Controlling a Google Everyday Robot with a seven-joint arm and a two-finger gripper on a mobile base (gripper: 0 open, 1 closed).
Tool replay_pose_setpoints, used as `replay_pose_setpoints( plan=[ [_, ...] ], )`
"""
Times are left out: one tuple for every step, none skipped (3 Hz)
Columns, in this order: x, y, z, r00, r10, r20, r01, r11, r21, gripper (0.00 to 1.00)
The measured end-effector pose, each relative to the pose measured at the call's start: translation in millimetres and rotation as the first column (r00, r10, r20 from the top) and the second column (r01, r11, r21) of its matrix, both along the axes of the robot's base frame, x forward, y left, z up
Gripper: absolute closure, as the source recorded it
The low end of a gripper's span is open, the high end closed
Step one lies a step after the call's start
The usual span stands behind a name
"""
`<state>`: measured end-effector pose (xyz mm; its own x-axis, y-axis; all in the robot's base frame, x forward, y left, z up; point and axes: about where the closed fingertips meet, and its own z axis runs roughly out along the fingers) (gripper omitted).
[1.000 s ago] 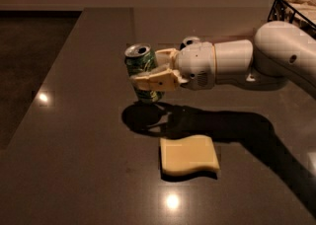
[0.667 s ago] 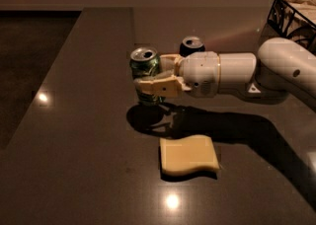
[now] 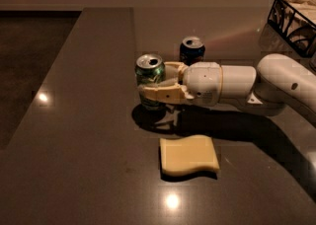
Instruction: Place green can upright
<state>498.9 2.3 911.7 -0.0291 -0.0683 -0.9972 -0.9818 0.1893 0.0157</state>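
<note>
The tool (image 3: pixel 155 82) is closed on the can (image 3: pixel 148 75), which is low at the counter (image 3: pixel 84 120), near a blue can (image 3: pixel 191 49). Its long axis is vertical, with the silver top upward. If the tool opens before the base sits flat, or drags sideways, the can may tip and roll.

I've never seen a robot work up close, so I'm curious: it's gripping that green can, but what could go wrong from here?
1. The gripper clasps the green can from the side. I cannot tell whether the base rests on the counter; if it's released too early, the can might tip.
2. The blue can stands just behind the gripper, so a careless pull-back could knock it.
</note>
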Motion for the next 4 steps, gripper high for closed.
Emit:
replay_pose_setpoints(
  plan=[
    [0.5,-2.4,-8.2,0.9997,0.022,0.007,-0.023,0.999,0.024,0.82],
    [0.6,-4.8,-14.3,0.9993,0.036,0.009,-0.036,0.999,0.038,0.59],
    [-0.2,-2.2,-13.2,0.9992,0.039,0.010,-0.039,0.999,0.036,0.36],
    [-0.9,0.0,-12.6,0.9990,0.044,0.011,-0.044,0.998,0.036,0.13]
  ],
)
